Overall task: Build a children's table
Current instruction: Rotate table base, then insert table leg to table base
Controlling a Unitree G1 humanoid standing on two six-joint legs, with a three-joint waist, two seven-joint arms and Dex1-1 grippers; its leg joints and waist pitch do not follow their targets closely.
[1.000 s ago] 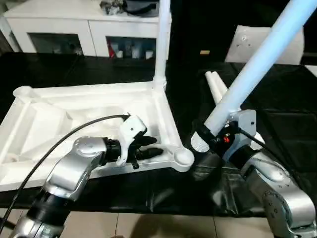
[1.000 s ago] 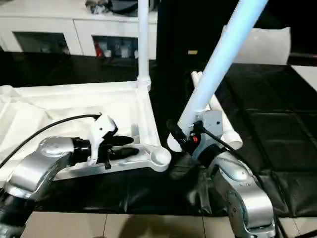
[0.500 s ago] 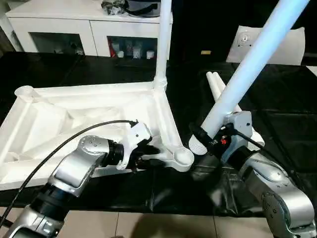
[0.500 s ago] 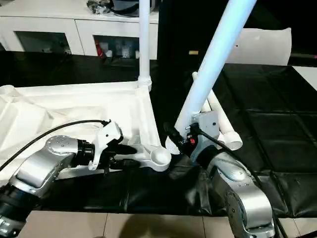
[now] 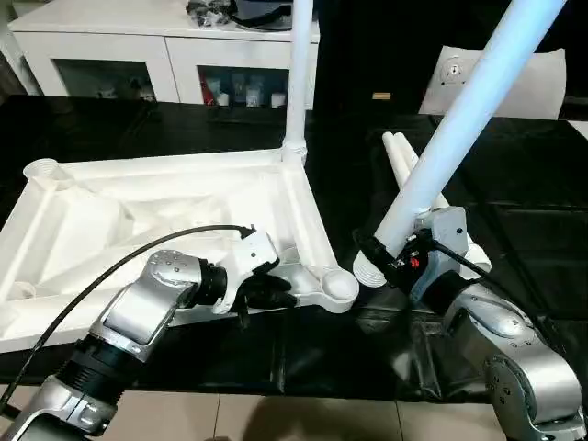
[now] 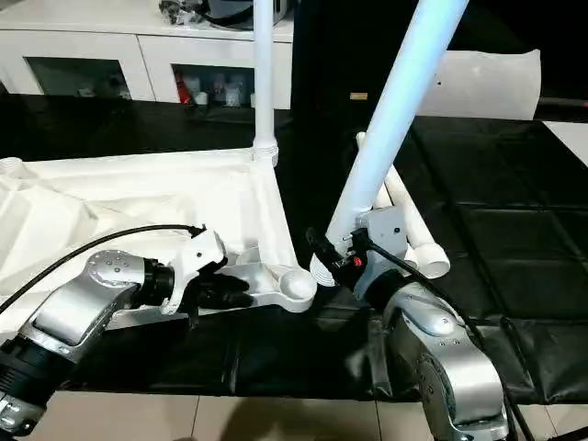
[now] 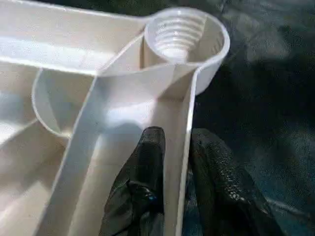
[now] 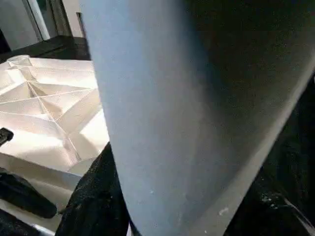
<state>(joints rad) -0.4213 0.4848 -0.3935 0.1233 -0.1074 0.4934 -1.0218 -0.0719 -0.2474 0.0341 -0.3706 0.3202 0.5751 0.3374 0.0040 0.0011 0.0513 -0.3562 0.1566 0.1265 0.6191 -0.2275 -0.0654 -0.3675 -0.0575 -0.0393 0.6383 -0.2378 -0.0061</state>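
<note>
— What carries everything here?

— A black, sheet-covered bench point(image 5: 514, 248), its covering creased along the near edge.

— And what lies on it?

— A white plastic rectangular tabletop point(image 5: 184, 207), ribbed underside up, takes up the left half. To its right, near the bench's middle, two loose white tube legs point(image 6: 413, 220) lie side by side, touching each other.

— Anything below?

— A pale tiled floor point(image 5: 303, 418) at the front.

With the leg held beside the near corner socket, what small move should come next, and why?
Probably swing the held leg so its threaded end sits over the empty corner socket. The right gripper holds it tilted, its end just beside the socket, while the left gripper pinches the tabletop rim wall, steadying it.
</note>
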